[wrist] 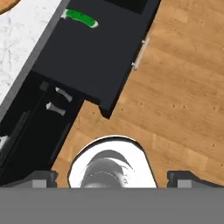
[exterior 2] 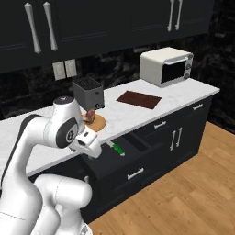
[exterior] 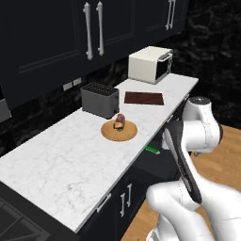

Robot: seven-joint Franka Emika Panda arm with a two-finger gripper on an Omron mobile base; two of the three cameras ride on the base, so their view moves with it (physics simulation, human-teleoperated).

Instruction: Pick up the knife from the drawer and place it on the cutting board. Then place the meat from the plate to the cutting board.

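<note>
In the hand view the knife lies ahead and to the left of the gripper, at the drawer's inner edge under the counter lip. The drawer stands pulled out, so the knife can likely be reached from above. The gripper hangs above the floor, jaws fully apart, holding nothing. Further left, on the counter, the meat rests on the plate, and the cutting board lies bare beyond.

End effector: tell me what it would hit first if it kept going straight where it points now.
Probably the wood floor beside the open drawer; the open end effector aims down past the drawer's corner, though depth is unclear.
</note>
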